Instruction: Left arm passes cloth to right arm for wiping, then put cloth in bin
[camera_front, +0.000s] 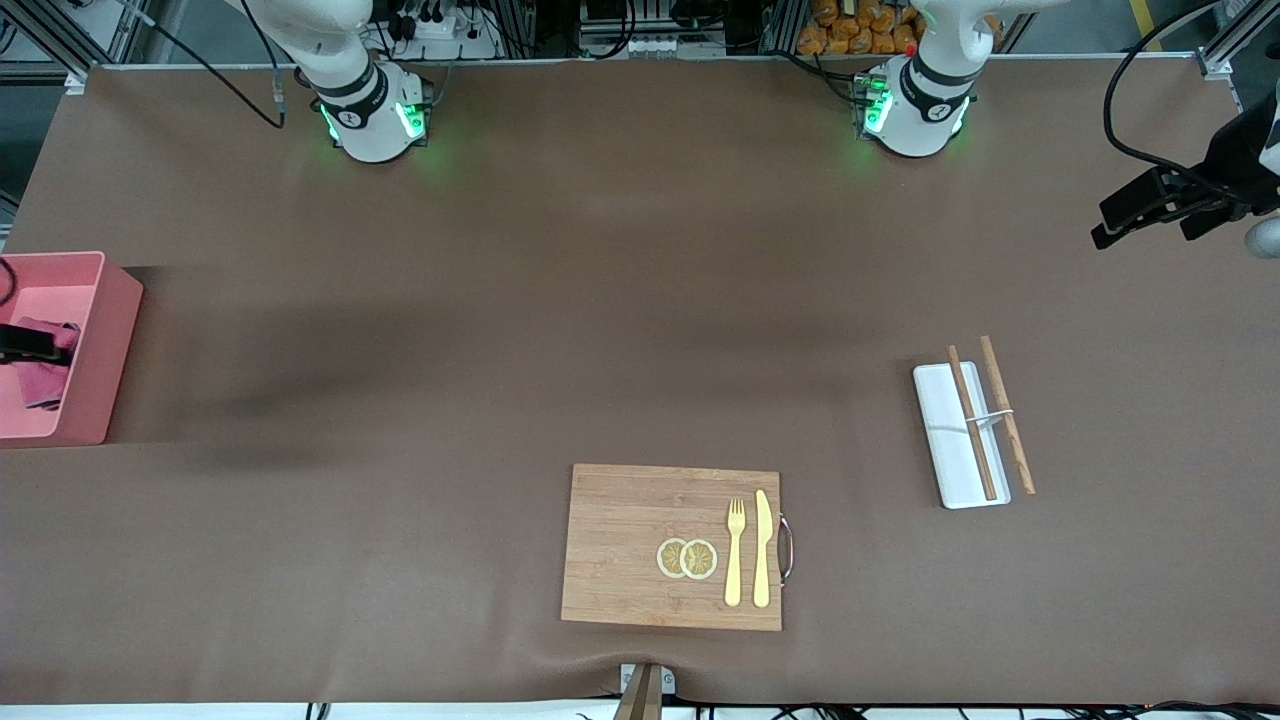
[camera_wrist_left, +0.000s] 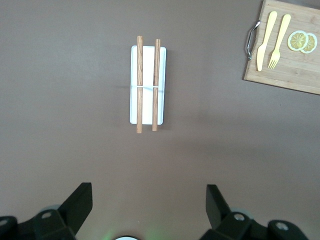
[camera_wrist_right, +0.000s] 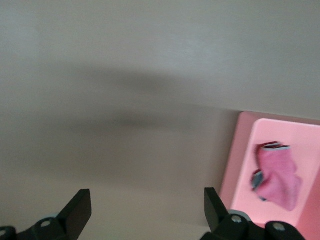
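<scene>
The dark pink cloth (camera_front: 45, 382) lies crumpled inside the salmon-pink bin (camera_front: 103, 345) at the right arm's end of the table. It also shows in the right wrist view (camera_wrist_right: 278, 178), free on the floor of the bin (camera_wrist_right: 239, 165). My right gripper (camera_front: 32, 343) is up over the bin's edge. In its own view the right gripper (camera_wrist_right: 147, 210) is open and empty, with bare table between the fingers. My left gripper (camera_front: 1150, 215) hangs over the left arm's end of the table. It is open and empty in its own view (camera_wrist_left: 149, 207).
A wooden board (camera_front: 620, 545) with lemon slices (camera_front: 687, 558), a yellow fork (camera_front: 735, 550) and a knife (camera_front: 762, 548) lies near the front camera. A flat white tray (camera_front: 945, 435) with wooden chopsticks (camera_front: 1006, 413) lies toward the left arm's end; it shows in the left wrist view (camera_wrist_left: 148, 107).
</scene>
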